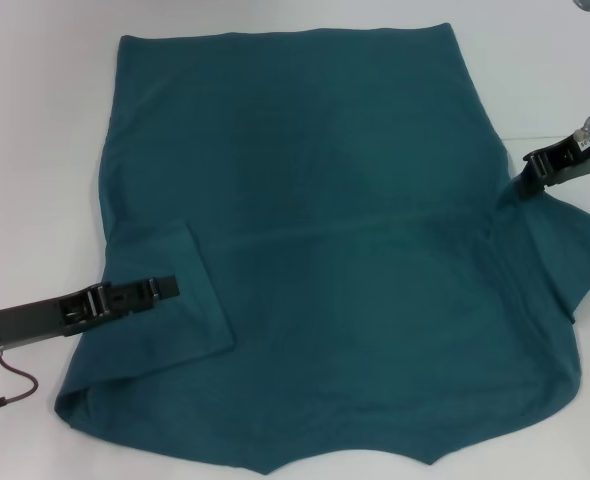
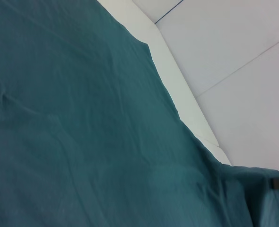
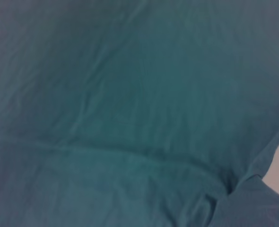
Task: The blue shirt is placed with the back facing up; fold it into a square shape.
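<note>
The right pincer (image 1: 528,166), apparently closed on the unfolded right sleeve's edge, has the blue shirt (image 1: 345,250) spread leftward across the bench (image 1: 35,120), while the left pincer (image 1: 168,287), grip unclear, rests over the folded-in left sleeve.

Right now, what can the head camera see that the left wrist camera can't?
Only the head view shows the whole blue shirt spread on the white table, with its left sleeve folded in over the body and its right sleeve spread out. It also shows the left gripper over that folded sleeve and the right gripper at the shirt's right edge. Only the left wrist view shows the pale floor beyond the table edge. Both show the teal-blue cloth lying on the white table.
</note>
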`<action>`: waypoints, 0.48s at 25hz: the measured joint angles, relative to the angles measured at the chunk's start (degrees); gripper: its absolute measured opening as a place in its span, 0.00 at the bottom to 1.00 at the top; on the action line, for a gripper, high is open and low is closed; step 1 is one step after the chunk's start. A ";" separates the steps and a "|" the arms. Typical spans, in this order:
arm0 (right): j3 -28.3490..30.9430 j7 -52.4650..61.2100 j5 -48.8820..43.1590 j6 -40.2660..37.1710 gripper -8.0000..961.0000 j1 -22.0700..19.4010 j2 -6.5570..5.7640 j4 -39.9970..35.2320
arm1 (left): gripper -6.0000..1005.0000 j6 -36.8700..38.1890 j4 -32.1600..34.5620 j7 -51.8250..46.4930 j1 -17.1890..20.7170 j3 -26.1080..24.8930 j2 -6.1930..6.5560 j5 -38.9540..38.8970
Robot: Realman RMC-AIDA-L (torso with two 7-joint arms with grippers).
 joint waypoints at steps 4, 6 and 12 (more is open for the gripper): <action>-0.57 -0.32 -1.56 -0.82 0.02 1.07 0.30 0.20 | 0.63 -0.05 0.00 0.00 0.01 0.00 0.00 0.00; -0.60 -0.76 -2.28 -1.51 0.02 1.53 0.40 0.20 | 0.63 -0.09 0.00 0.00 0.01 0.01 0.00 0.00; -0.64 -1.30 -2.93 -2.04 0.02 1.41 0.71 0.69 | 0.63 -0.12 0.00 0.00 0.09 0.00 -0.08 0.00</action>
